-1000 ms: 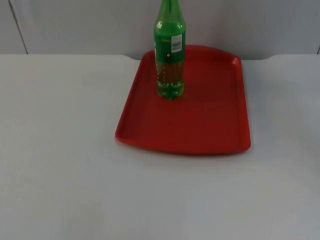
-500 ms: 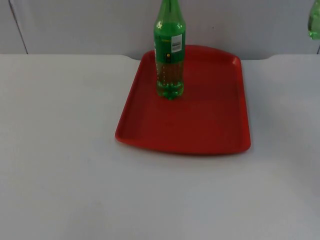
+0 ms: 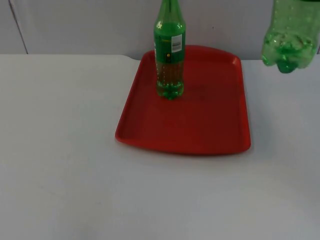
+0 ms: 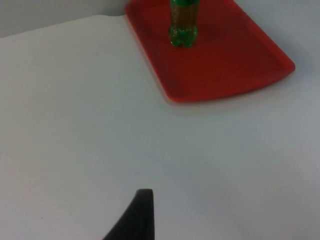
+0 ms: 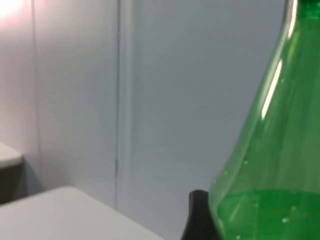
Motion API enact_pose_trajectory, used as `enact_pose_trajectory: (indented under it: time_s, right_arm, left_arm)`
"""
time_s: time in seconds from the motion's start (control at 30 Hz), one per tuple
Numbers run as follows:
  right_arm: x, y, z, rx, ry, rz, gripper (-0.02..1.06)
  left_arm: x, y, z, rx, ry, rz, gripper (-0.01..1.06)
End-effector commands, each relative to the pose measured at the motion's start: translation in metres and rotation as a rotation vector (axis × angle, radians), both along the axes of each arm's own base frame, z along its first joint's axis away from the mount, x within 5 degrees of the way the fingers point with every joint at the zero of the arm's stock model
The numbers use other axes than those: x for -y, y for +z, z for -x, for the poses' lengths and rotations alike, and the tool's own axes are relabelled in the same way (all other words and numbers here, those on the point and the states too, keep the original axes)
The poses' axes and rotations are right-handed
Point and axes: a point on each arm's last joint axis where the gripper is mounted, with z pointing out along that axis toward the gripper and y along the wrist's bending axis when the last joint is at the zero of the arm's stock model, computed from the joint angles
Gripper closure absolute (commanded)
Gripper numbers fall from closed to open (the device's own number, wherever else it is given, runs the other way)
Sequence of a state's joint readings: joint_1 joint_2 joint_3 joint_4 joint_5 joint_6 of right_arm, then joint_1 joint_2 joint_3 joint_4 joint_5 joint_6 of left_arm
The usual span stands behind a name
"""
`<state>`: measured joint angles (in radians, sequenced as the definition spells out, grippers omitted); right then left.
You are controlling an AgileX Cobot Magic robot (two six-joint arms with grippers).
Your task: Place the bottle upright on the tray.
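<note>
red tray [image 3: 200, 125] carries an upright bottle [image 3: 169, 55] at its 11 o'clock; a second bottle [image 3: 290, 35] hangs in the air at the tray's 2 o'clock. both grippers' fingers: cannot tell.

A matte black tapered fingertip of the left claw [image 4: 136, 217] shows; a similar black fingertip of the right claw [image 5: 199, 216] has a blunt squared end.

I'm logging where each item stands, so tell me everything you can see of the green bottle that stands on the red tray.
The green see-through plastic bottle with a green label with a white patch stands upright on the red plastic tray, near its far left corner. It has a narrowing neck, a ribbed lower body and a lobed foot; brownish content seems to show through the lower part. Its top runs out of the top view. Only the tray touches it. The left wrist view shows its foot resting flat.
</note>
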<state>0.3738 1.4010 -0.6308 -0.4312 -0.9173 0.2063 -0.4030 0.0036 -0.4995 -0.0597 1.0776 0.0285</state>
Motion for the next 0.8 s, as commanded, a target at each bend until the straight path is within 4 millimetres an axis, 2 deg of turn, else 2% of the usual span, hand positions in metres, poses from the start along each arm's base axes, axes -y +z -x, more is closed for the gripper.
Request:
enact_pose_trajectory:
  time_s: [0.0,0.07,0.17,0.2,0.23,0.33,0.43,0.5,0.57,0.63,0.77]
  right_arm:
    - [-0.004,-0.002,-0.002,0.041,0.050,-0.052,1.05]
    - [-0.006,-0.007,-0.004,0.036,0.057,-0.058,1.05]
    - [-0.013,-0.028,-0.017,-0.021,0.095,-0.107,1.05]
    - [-0.017,-0.037,-0.022,-0.033,0.112,-0.092,1.05]
    - [-0.017,-0.037,-0.022,-0.033,0.112,-0.092,1.05]
    - [-0.028,-0.062,-0.038,-0.070,0.160,-0.014,1.05]
    - [-0.035,-0.074,-0.047,-0.090,0.198,-0.029,1.05]
    - [-0.039,-0.092,-0.054,-0.080,0.208,0.004,1.05]
    - [-0.040,-0.096,-0.058,-0.066,0.194,0.020,1.05]
    - [-0.043,-0.110,-0.066,-0.071,0.188,0.049,1.05]
    - [-0.046,-0.119,-0.075,-0.043,0.183,0.089,1.05]
  left_arm:
    - [0.000,-0.001,0.000,0.002,-0.002,0.000,0.00]
    - [0.000,-0.001,0.000,0.002,-0.002,0.000,0.00]
    - [0.000,-0.001,0.000,0.002,-0.002,0.000,0.00]
    - [0.000,-0.001,0.000,0.002,-0.002,0.000,0.00]
    - [0.000,-0.001,0.000,0.002,-0.002,0.000,0.00]
    - [0.000,-0.001,0.000,0.002,-0.002,0.000,0.00]
    - [0.000,-0.001,0.000,0.002,-0.002,0.000,0.00]
    - [0.000,-0.001,0.000,0.002,-0.002,0.000,0.00]
    - [0.000,-0.001,0.000,0.002,-0.002,0.000,0.00]
    - [0.000,-0.001,0.000,0.001,-0.003,0.001,0.00]
    - [0.000,-0.001,0.000,0.001,-0.003,0.001,0.00]
